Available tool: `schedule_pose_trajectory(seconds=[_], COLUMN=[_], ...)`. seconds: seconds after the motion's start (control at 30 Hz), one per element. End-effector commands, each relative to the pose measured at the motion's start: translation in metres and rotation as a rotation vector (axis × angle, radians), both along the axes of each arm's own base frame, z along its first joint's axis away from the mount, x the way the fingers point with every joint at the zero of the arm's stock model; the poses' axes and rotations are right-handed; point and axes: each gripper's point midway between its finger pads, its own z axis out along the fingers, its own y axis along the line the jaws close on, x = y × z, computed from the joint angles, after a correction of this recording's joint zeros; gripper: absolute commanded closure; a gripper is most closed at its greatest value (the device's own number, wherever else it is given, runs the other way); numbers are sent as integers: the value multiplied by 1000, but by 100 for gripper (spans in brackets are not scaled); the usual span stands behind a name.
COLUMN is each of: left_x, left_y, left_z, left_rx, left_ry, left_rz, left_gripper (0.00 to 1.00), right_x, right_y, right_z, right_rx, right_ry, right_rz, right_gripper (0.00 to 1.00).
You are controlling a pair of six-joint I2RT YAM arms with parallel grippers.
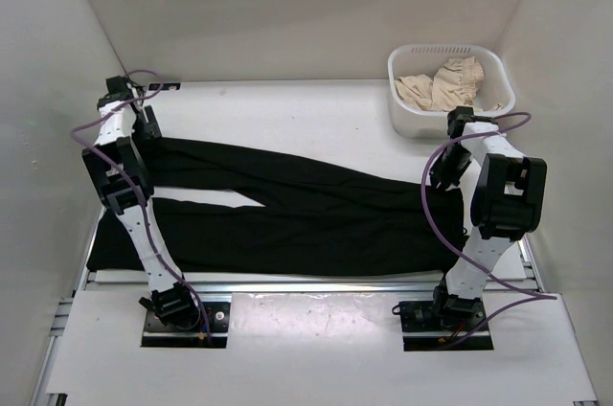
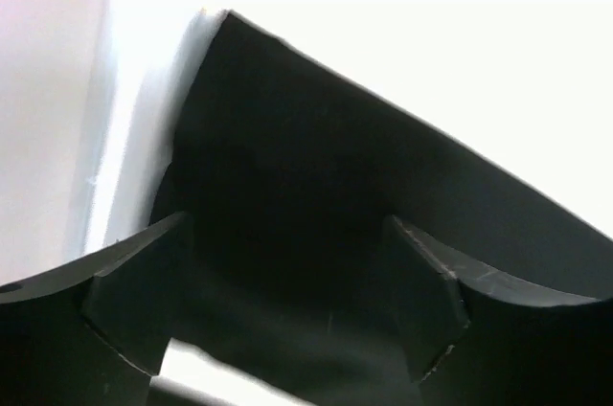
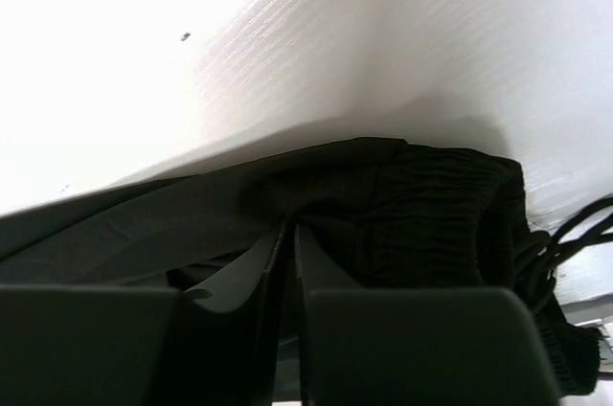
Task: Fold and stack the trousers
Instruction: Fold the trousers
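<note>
One pair of trousers [image 1: 306,205] lies full length across the table [image 1: 316,104], waistband right, legs splayed left; no fold shows yet, so folding and stacking both appear to remain; the left jaws stand wide open over a leg hem, holding nothing; the right jaws are shut at the waistband; the near leg skirts the table's front edge, both side walls crowd the ends, bare table lies beyond, short of the basket [image 1: 407,119].

Matt blk soft cloth: trousers [image 1: 316,205], ribbed at waistband [image 3: 431,205]. Smooth matt white: bench [image 1: 316,109]. Wht plastic, slight gloss: basket [image 1: 417,121]; crumpled beige cloth [image 1: 436,90] inside. Matt blk plastic, lightly scuffed: left pincer [image 2: 285,224]. Bare metal: front rail [image 1: 316,284].
</note>
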Motion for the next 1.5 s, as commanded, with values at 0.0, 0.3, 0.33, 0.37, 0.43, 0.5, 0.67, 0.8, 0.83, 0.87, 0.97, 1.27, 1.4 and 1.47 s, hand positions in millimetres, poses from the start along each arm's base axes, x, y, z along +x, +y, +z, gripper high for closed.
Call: schedule_pose_trajectory(seconds=[0.0, 0.3, 0.33, 0.37, 0.43, 0.5, 0.67, 0.8, 0.83, 0.87, 0.97, 1.27, 1.4, 1.47], left_x=[4, 2, 1, 2, -4, -2, -9, -8, -11, -10, -11, 3, 11, 10], left_y=[-5, 0, -3, -2, -7, -11, -10, -8, -9, -9, -7, 13, 18, 26], left_z=[-25, -64, -60, -51, -49, -37, -30, -18, -21, -16, -15, 21, 41, 63], left_rx=[-71, -67, -75, -68, -79, -70, -53, -35, -39, -35, -27, 30, 57, 83], left_ry=[44, 112, 106, 86, 88, 66, 67, 42, 52, 42, 45, -38, -84, -120], left_rz=[-18, -4, -8, -9, -13, -23, -15, -11, -11, -11, -7, 25, 31, 49], left_gripper=[8, 42, 56, 73, 84, 86, 86, 86, 86, 86, 86, 86, 86, 86], right_x=[12, 7, 6, 4, -2, -9, -31, -38, -37, -42, -37, 16, 33, 36], right_y=[-7, -5, -5, -5, -4, -1, 3, 11, 11, 14, 7, -26, -33, -32], right_z=[20, 36, 41, 45, 50, 53, 62, 72, 70, 64, 44, -7, 3, 18], right_rx=[-29, -19, -19, -19, -16, 2, 30, 66, 66, 79, 64, 40, 35, 38], right_ry=[-56, -45, -50, -53, -37, -9, 33, 16, 14, 31, 45, 57, 16, -29], right_rz=[21, 50, 50, 50, 39, 22, 5, -24, -33, -33, -56, -142, -142, -131], right_gripper=[89, 42, 42, 40, 39, 36, 33, 30, 30, 29, 29, 59, 100, 100])
